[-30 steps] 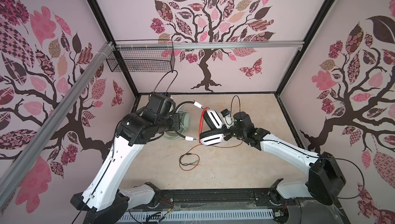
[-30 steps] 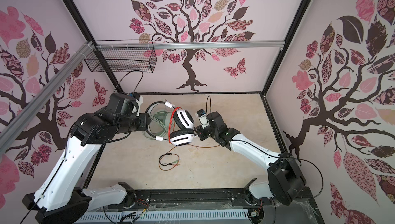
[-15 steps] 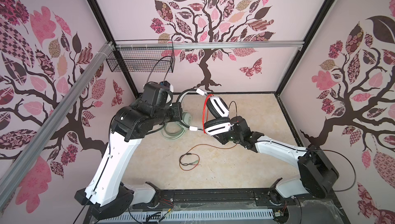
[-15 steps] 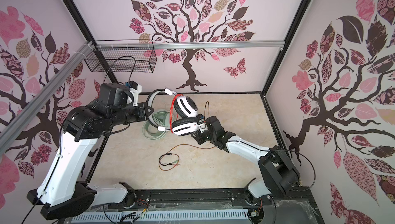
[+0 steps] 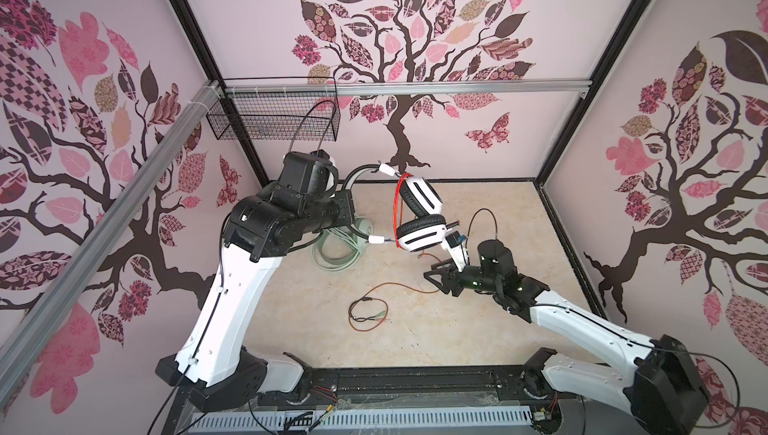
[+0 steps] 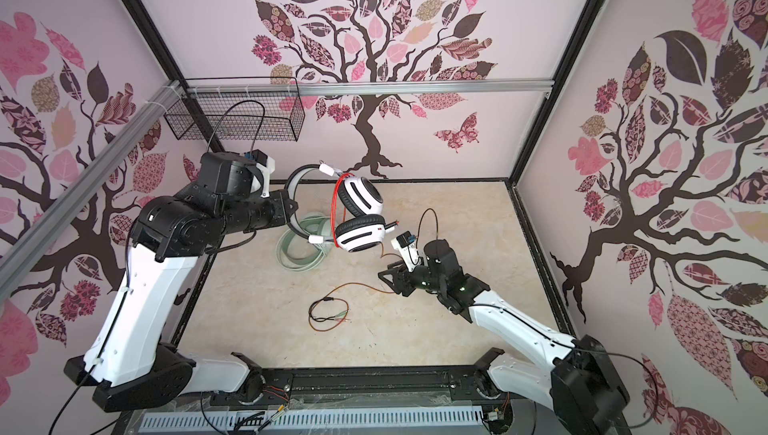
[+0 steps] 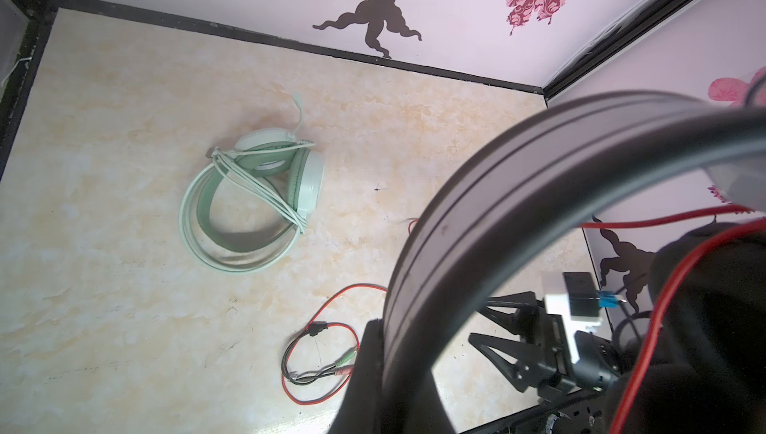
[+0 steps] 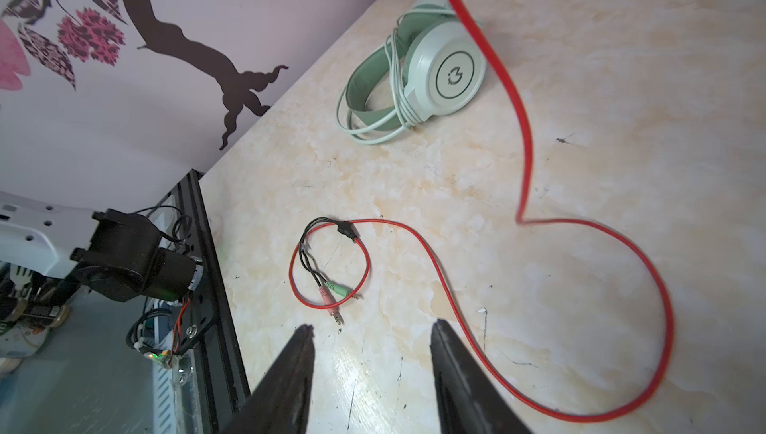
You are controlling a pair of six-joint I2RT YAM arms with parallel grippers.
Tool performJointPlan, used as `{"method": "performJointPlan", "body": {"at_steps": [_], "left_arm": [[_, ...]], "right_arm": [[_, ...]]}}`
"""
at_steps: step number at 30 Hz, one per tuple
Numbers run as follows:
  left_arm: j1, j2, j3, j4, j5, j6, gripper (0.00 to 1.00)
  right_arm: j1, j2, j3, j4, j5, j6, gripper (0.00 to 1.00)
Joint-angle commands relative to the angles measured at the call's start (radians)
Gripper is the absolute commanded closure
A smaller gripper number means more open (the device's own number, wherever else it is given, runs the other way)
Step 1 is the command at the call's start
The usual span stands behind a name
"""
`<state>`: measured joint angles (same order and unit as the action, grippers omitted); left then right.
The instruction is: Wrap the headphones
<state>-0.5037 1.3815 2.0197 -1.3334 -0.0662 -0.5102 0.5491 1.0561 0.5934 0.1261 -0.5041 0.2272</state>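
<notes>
With the mint-green headset [image 7: 309, 181] lying wrapped on the tabletop [image 7: 124, 121], the left gripper [image 6: 291, 210] clenches the band of the white-and-black headset [image 5: 419, 233] aloft, while the right gripper [image 8: 373, 325], fingers parted and empty, probably must next pinch the slack red cable [image 8: 525, 137] for another turn.

**Changes since a second ago**

- White-and-black headset [image 5: 419, 212]: raised off its low position by the left gripper [image 5: 348, 210], which stays clamped on the headband. In both top views it has been carried slightly toward 12 o'clock, hanging in mid-air.
- Right gripper [image 5: 430, 271]: was close against the earcups [image 6: 359, 215]. It has since drawn away to their 5 o'clock, still well above the table [image 5: 478, 329], and its jaws have parted with nothing between them.
- Orange-red cable [image 8: 525, 150]: now free of the right gripper. It hangs from the earcups and trails beside one finger.
</notes>
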Motion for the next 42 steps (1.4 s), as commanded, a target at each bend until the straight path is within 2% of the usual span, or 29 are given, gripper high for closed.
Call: {"method": "performJointPlan", "body": {"at_steps": [1, 4, 7, 10, 14, 20, 24, 27, 28, 29, 31, 33, 37, 39, 42], "left_arm": [[0.004, -0.011, 0.048, 0.053, 0.023, -0.035, 1.00], [0.004, -0.014, 0.050, 0.054, 0.029, -0.035, 1.00], [0.004, -0.015, 0.051, 0.056, 0.034, -0.033, 1.00], [0.005, -0.016, 0.056, 0.055, 0.036, -0.031, 1.00], [0.006, -0.014, 0.057, 0.057, 0.040, -0.032, 1.00], [0.007, -0.014, 0.063, 0.059, 0.046, -0.031, 1.00], [0.007, -0.004, 0.071, 0.054, 0.051, -0.031, 1.00], [0.007, -0.002, 0.068, 0.057, 0.054, -0.033, 1.00], [0.008, -0.002, 0.069, 0.057, 0.052, -0.035, 1.00], [0.008, -0.001, 0.070, 0.058, 0.050, -0.035, 1.00], [0.011, 0.004, 0.076, 0.057, 0.048, -0.037, 1.00], [0.020, 0.015, 0.094, 0.052, 0.048, -0.042, 1.00], [0.096, 0.037, 0.107, 0.076, 0.123, -0.085, 1.00], [0.159, 0.048, 0.092, 0.110, 0.185, -0.131, 1.00], [0.211, 0.070, 0.066, 0.151, 0.210, -0.200, 1.00]], "right_arm": [[-0.107, -0.070, -0.054, 0.062, -0.089, 0.101, 0.44], [-0.135, -0.060, -0.047, 0.053, -0.065, 0.086, 0.29], [-0.133, 0.014, -0.012, 0.056, -0.077, 0.075, 0.20], [-0.133, 0.085, -0.021, 0.146, -0.049, 0.066, 0.15], [-0.133, 0.220, -0.004, 0.263, -0.010, 0.014, 0.14], [-0.100, 0.467, 0.068, 0.488, -0.024, 0.014, 0.15], [-0.063, 0.555, 0.125, 0.569, 0.073, -0.007, 0.16], [-0.061, 0.639, 0.189, 0.594, 0.098, -0.013, 0.17], [-0.060, 0.660, 0.208, 0.595, 0.098, -0.011, 0.20], [-0.061, 0.680, 0.219, 0.599, 0.090, -0.006, 0.30], [-0.061, 0.698, 0.218, 0.621, 0.067, 0.014, 0.67], [-0.060, 0.699, 0.178, 0.678, 0.049, 0.054, 0.79], [-0.041, 0.642, 0.097, 0.696, 0.027, 0.102, 0.82], [-0.010, 0.578, 0.072, 0.619, 0.046, 0.104, 0.84], [0.058, 0.493, 0.070, 0.465, 0.070, 0.101, 0.85]]}}
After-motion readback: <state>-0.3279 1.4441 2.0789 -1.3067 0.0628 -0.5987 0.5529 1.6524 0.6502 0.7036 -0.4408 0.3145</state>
